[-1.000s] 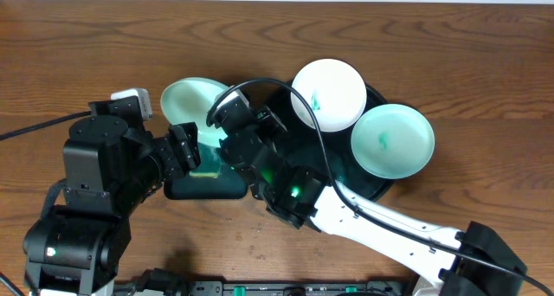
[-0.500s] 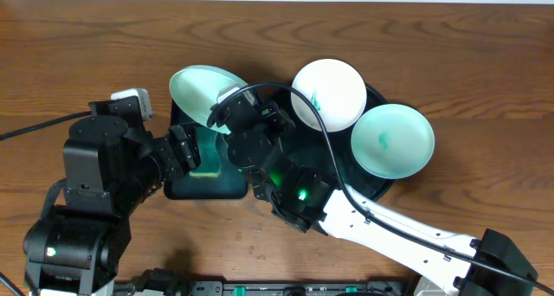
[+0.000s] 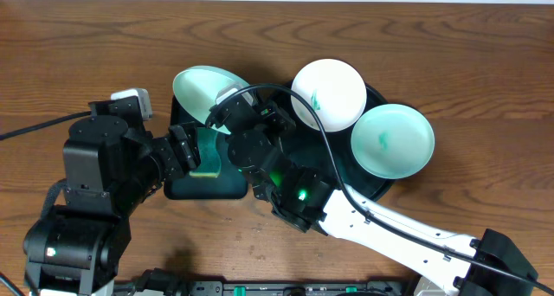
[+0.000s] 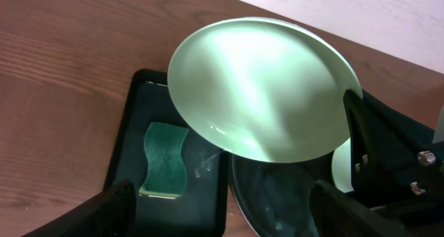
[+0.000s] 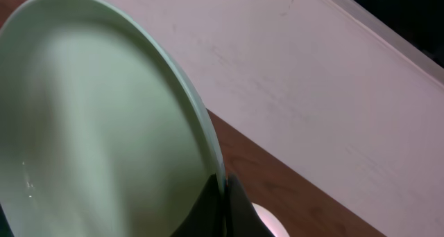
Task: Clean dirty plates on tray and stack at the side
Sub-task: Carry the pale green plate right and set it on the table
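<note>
My right gripper (image 3: 225, 112) is shut on the rim of a pale teal plate (image 3: 201, 88) and holds it tilted above the small rectangular tray; the wrist view shows the fingers (image 5: 223, 190) pinching the plate's (image 5: 104, 126) edge. The plate's (image 4: 263, 91) face looks clean in the left wrist view. Two more plates, one white (image 3: 327, 94) and one teal (image 3: 392, 140), both with green smears, lie on the round black tray (image 3: 381, 190). My left gripper (image 3: 184, 153) is open and empty (image 4: 222, 220), just left of the held plate.
A green sponge (image 3: 206, 153) lies in the small rectangular black tray (image 3: 203, 190), below the held plate; it also shows in the left wrist view (image 4: 165, 161). Wood-grain tabletop (image 3: 104, 45) surrounds both trays. The round tray's rim (image 4: 277, 206) abuts the rectangular tray (image 4: 128, 126).
My right gripper has lifted the plate and tipped it more upright, shifting it a little up and right. More of the sponge now shows. The left arm has not moved.
</note>
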